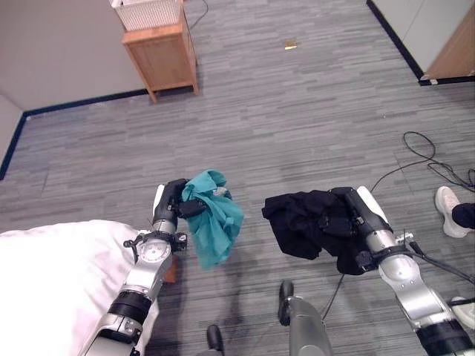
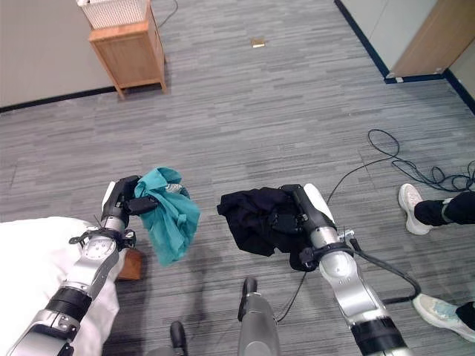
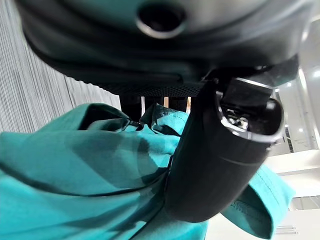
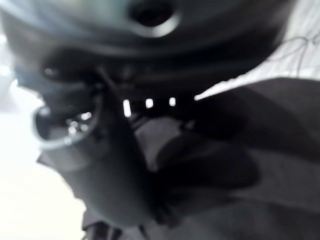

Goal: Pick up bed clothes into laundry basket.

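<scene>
My left hand [image 1: 177, 202] is shut on a teal garment [image 1: 217, 219] that hangs off the floor; up close the thumb [image 3: 220, 160] presses into the teal cloth [image 3: 75, 170]. To its right, my right hand [image 1: 355, 215] is shut on a black garment [image 1: 304, 222], also held in the air, and its thumb [image 4: 100, 165] lies against the dark cloth [image 4: 240, 170]. A white laundry basket [image 1: 148, 11] stands on a wooden cabinet [image 1: 163, 55] far ahead by the wall.
A white bed [image 1: 56, 282] takes up the lower left corner beside my left arm. A person's white shoe [image 1: 449, 210] shows at the right edge. A small tan object [image 1: 291, 45] lies on the grey floor far ahead.
</scene>
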